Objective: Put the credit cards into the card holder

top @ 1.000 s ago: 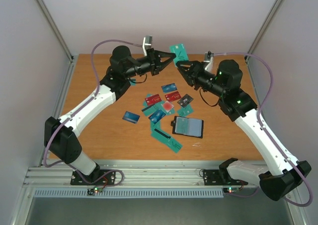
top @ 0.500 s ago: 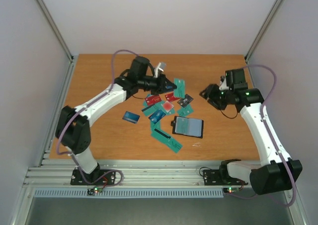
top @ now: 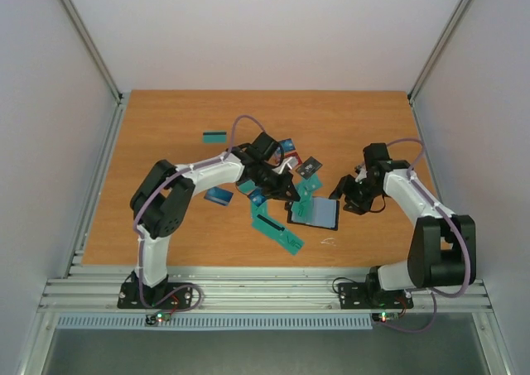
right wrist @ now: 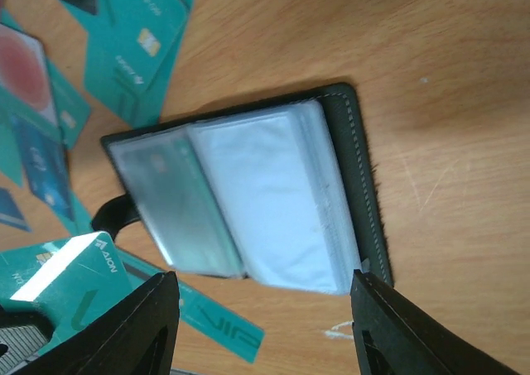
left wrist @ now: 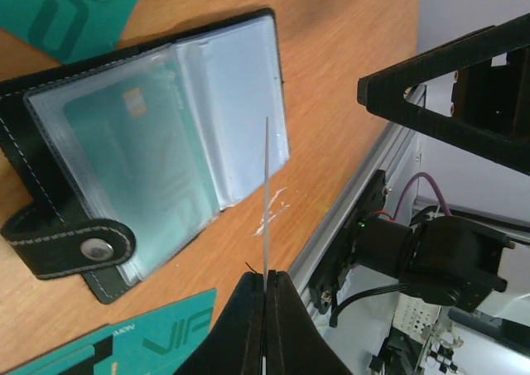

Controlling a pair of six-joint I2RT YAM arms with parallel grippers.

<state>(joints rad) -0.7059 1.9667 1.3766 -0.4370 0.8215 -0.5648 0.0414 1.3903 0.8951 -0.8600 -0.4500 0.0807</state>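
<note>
Handover point: teal card (top: 308, 194) poised above the open card holder (top: 319, 213).
Left gripper (left wrist: 265, 282) has its jaws pinched tight on one long edge of the card, which the left wrist view shows edge-on, aimed at the holder's clear sleeves (left wrist: 236, 110). Right gripper (right wrist: 258, 286) hovers just beside the holder's right side, jaws apart and holding nothing. Holder lies flat near the table (top: 166, 118) front, strap flap out to one side. Loose cards (top: 277, 231) are scattered just left of it and behind. Card looks light, stiff and slick, so an edge grip probably suits sliding it in. Sleeves look thin and floppy, and the light holder will likely skid unless its stitched black edge is pinned.
</note>
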